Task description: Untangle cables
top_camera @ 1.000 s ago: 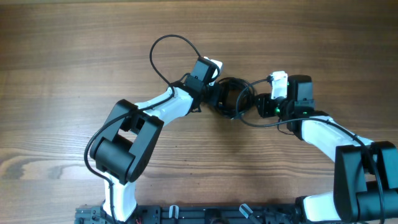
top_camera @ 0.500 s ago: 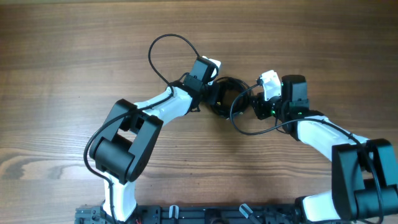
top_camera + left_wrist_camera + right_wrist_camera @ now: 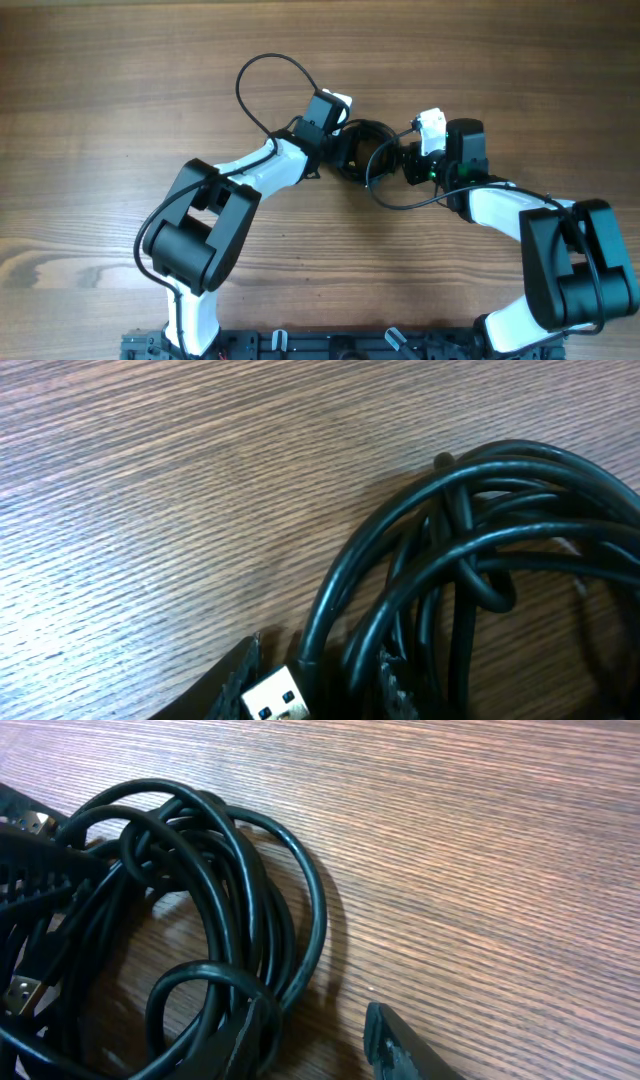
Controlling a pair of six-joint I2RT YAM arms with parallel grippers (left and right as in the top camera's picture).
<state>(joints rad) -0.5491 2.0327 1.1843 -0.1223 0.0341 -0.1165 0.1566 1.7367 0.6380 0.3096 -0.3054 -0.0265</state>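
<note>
Reaching over the wooden table point(image 3: 100, 80) from its near edge, the left arm point(image 3: 255, 170) and right arm point(image 3: 500, 205) bend toward the cables point(image 3: 365, 150) coiled mid-table. The right arm has swung left, closer to the coil; the left has stayed. The left gripper point(image 3: 315, 675) pinches strands beside a silver plug point(image 3: 275, 700). The right gripper point(image 3: 320, 1030) stands part-open over bare wood, one finger point(image 3: 250, 1045) touching a loop.
</note>
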